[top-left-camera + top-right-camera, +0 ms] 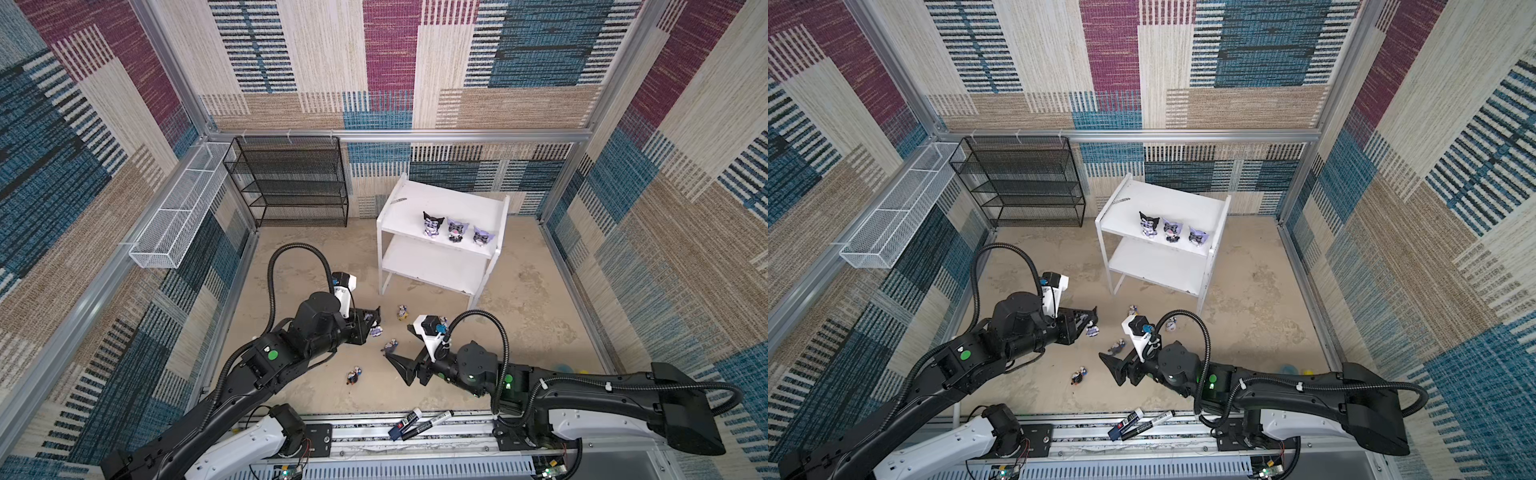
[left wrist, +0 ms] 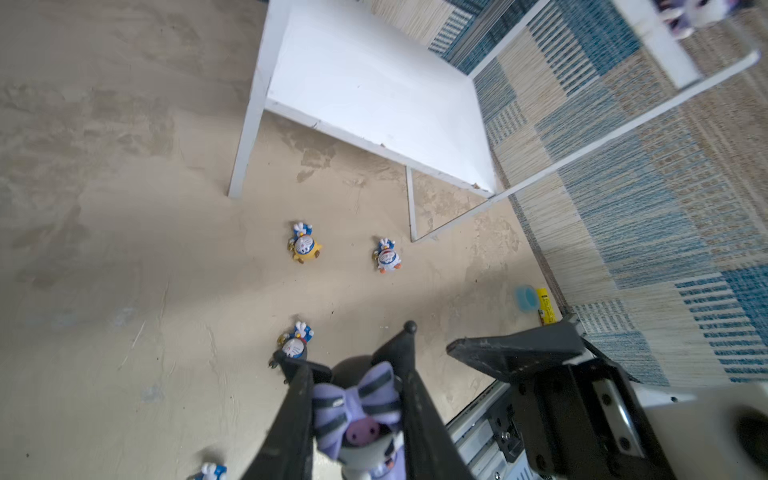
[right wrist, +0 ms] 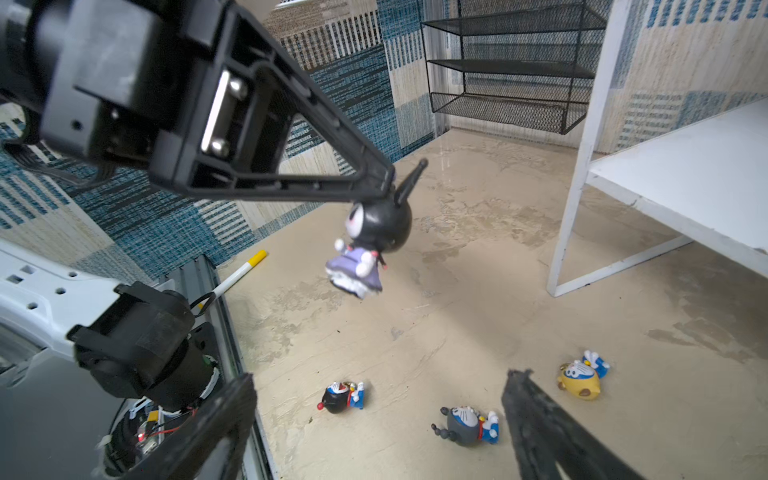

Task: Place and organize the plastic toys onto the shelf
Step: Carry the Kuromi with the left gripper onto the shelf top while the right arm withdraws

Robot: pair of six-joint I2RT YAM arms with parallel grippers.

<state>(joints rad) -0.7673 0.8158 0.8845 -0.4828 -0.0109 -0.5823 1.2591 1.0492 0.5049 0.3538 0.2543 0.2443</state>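
Hanging black-hooded toy (image 3: pixel 376 232) pinched in left pincer (image 1: pixel 374 319); right pincer (image 1: pixel 399 343) wide, nearby.

You face a beige, blotchy table (image 1: pixel 519 311) walled in on three sides by woven panels (image 1: pixel 374 62) patched in blue, maroon, tan and cream. A black wire-mesh rack (image 1: pixel 286 183) with several tiers stands in the far left corner against the back wall. Just beside it, a long white wire basket (image 1: pixel 178 212) hangs along the left wall, above the table. On the metal rail (image 1: pixel 457 432) at the near edge, two marker pens (image 1: pixel 409 424) lie slanted, close together. By the right wall sit a small blue round thing (image 2: pixel 525 297) and a yellow one (image 2: pixel 545 305), just beside each other. In the right wrist view, a white pen with a yellow cap (image 3: pixel 239 274) lies on the table near a wall.
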